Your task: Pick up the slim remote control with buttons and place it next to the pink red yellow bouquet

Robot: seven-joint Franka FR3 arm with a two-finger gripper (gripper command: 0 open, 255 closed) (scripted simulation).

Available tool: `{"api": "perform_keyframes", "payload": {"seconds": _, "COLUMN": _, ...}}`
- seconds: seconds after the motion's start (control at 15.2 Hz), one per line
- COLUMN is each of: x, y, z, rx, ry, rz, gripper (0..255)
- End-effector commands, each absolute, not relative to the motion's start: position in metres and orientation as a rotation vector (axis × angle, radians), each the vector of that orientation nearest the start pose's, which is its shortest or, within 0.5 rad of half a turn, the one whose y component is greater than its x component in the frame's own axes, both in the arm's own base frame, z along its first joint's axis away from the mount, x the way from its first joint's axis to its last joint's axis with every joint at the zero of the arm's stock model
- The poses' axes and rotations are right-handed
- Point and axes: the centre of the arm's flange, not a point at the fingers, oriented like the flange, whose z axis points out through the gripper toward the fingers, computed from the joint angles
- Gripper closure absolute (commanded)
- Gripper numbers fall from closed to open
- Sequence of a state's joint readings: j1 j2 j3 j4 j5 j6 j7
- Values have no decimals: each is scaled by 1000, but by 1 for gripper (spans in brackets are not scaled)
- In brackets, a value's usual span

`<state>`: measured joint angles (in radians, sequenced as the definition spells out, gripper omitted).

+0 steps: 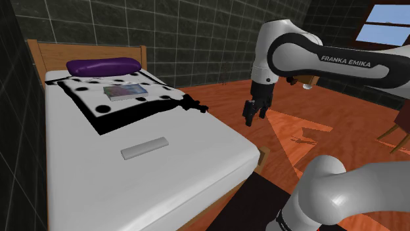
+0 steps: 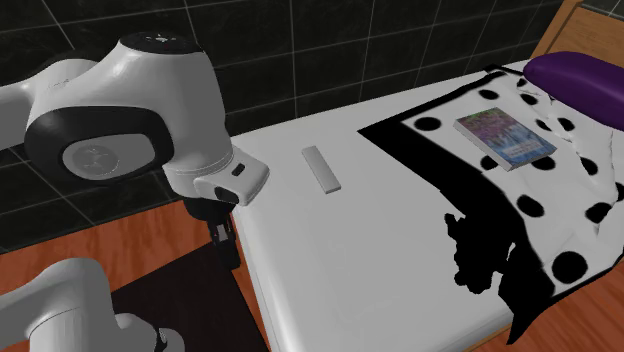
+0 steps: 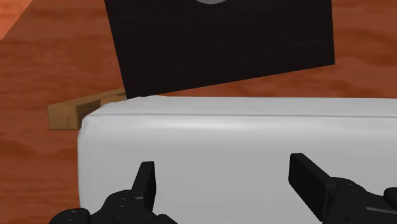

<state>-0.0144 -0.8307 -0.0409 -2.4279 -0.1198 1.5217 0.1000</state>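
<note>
The slim grey remote [image 1: 144, 147] [image 2: 320, 170] lies flat on the white mattress [image 1: 98, 190], near the middle of the bed. The bouquet appears as a flat, book-like picture of flowers [image 1: 125, 90] [image 2: 505, 138] lying on a black-and-white dotted cloth near the pillow. My gripper [image 1: 253, 113] [image 2: 222, 235] hangs above the mattress, near the corner at the bed's foot end, well apart from the remote. In the wrist view the gripper [image 3: 226, 175] is open with nothing between its black fingers [image 3: 145, 181], and it faces the mattress corner [image 3: 222, 133].
A purple pillow [image 1: 105, 65] [image 2: 580, 80] rests against the wooden headboard [image 1: 92, 54]. The dotted cloth [image 1: 141, 105] [image 2: 520, 210] drapes over the bed's side. The black stand [image 3: 222, 44] sits on the orange wood floor [image 1: 296, 131]. Dark tiled walls surround the bed.
</note>
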Motion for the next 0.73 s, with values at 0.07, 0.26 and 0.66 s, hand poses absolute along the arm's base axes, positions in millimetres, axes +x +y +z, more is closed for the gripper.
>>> {"api": "perform_keyframes", "payload": {"seconds": 0.07, "x": 298, "y": -34, "z": 561, "rx": -3225, "ry": 174, "rz": 115, "gripper": 0}}
{"api": "perform_keyframes", "payload": {"seconds": 0.26, "x": 333, "y": -35, "z": 545, "rx": -3225, "ry": 8, "rz": 106, "gripper": 0}}
{"api": "perform_keyframes", "payload": {"seconds": 0.66, "x": 402, "y": -27, "z": 513, "rx": -3200, "ry": -322, "rz": 86, "gripper": 0}}
